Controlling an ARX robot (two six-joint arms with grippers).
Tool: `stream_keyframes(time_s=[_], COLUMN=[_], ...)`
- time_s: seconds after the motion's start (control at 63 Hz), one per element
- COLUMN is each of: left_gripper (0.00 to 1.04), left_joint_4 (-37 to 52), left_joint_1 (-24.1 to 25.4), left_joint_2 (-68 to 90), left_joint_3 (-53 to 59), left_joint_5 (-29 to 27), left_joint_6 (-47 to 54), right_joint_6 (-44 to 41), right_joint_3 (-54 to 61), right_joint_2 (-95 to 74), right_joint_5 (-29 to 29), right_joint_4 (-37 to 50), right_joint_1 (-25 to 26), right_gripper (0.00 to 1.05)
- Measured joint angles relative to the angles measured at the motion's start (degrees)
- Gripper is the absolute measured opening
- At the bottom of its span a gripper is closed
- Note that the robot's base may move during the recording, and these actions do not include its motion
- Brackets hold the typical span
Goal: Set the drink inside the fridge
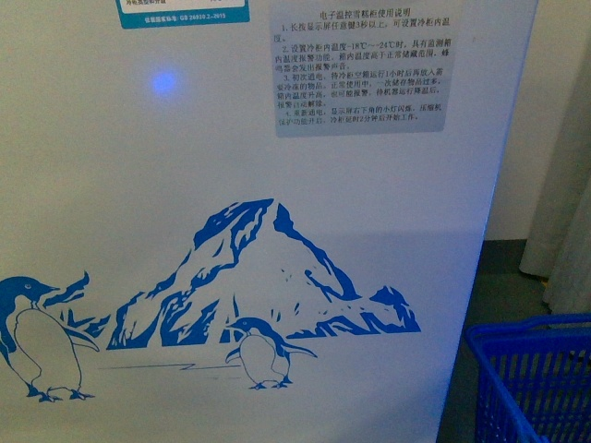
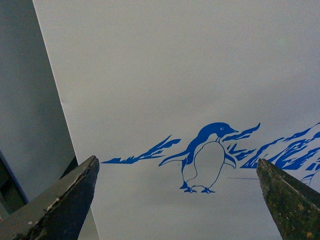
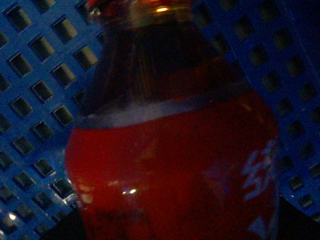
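Observation:
The drink (image 3: 170,165) fills the right wrist view: a bottle of dark liquid with a red label, seen very close against blue mesh. My right gripper is shut on it; its dark finger tips show at the bottom corners. The fridge (image 1: 277,185) fills the front view as a white front wall with a blue penguin-and-mountain picture (image 1: 259,277); its lid is out of view. My left gripper (image 2: 176,162) is open and empty, facing the fridge wall (image 2: 200,75) near a blue penguin. Neither arm shows in the front view.
A blue plastic basket (image 1: 536,369) stands on the floor right of the fridge; its mesh (image 3: 30,75) lies behind the bottle. A grey instruction label (image 1: 365,69) is stuck high on the fridge front. A pale curtain (image 1: 563,185) hangs at the far right.

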State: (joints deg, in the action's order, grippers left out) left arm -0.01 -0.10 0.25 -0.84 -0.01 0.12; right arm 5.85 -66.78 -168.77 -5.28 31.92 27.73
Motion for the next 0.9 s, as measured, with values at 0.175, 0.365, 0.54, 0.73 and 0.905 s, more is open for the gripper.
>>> stream_keyframes(time_s=[0.175,0.365,0.54,0.73,0.905], left_gripper=[0.97,0.97,0.97,0.97,0.97], left_joint_4=[0.0,0.0,0.0,0.0,0.0], left_joint_1=[0.0,0.0,0.0,0.0,0.0], left_joint_2=[0.0,0.0,0.0,0.0,0.0], left_joint_3=[0.0,0.0,0.0,0.0,0.0], left_joint_5=[0.0,0.0,0.0,0.0,0.0], left_joint_6=[0.0,0.0,0.0,0.0,0.0], right_joint_6=[0.2,-0.7,-4.1,-6.5,-8.0], right_joint_3=[6.2,13.8,22.0,28.0,31.4], right_joint_2=[6.8,22.6,52.7,82.2,102.5], right_joint_5=[1.0,2.4,3.0,1.7,-3.2], right_joint_4=[0.7,1.9,-0.9,-5.6,-8.3], right_joint_1=[-1.5,-4.9,-10.9,-16.8,-21.3], right_gripper=[0.44,0.41,0.41,0.41,0.41])
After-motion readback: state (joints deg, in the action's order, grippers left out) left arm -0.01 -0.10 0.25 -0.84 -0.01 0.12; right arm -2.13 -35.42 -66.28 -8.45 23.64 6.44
